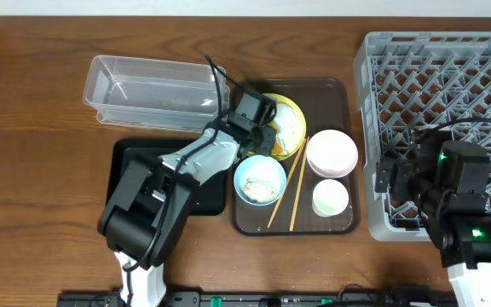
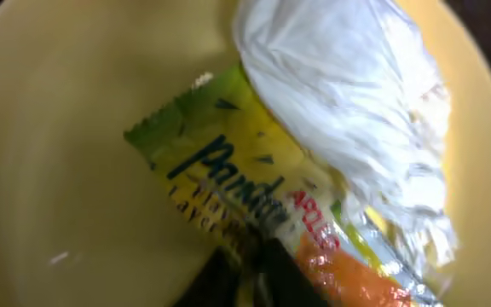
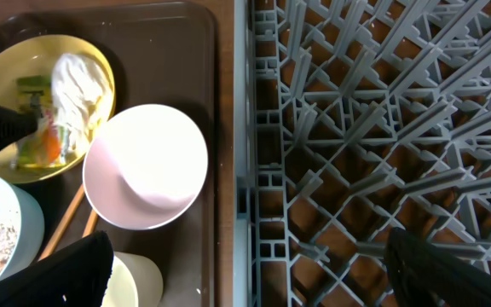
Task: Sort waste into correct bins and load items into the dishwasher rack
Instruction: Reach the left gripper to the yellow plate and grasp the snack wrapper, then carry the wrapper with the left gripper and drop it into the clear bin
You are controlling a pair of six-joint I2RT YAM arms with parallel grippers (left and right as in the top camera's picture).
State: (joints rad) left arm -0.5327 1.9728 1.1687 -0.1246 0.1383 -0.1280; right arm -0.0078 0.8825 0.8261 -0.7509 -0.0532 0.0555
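Wood table (image 1: pixel 24 128): L end effector (image 2: pixel 254 277) at wrapper (image 2: pixel 220 170) in yellow plate (image 2: pixel 58 128), grip unclear; R end effector (image 3: pixel 250 281) wide open.

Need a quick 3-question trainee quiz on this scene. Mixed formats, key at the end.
1. True or false: the wrapper lies in the clear tub.
2. What holds the rice grains? A) pink bowl B) light blue bowl C) white cup
3. Fill in: the chopsticks lie on the brown ___.

Key: 1 false; 2 B; 3 tray.
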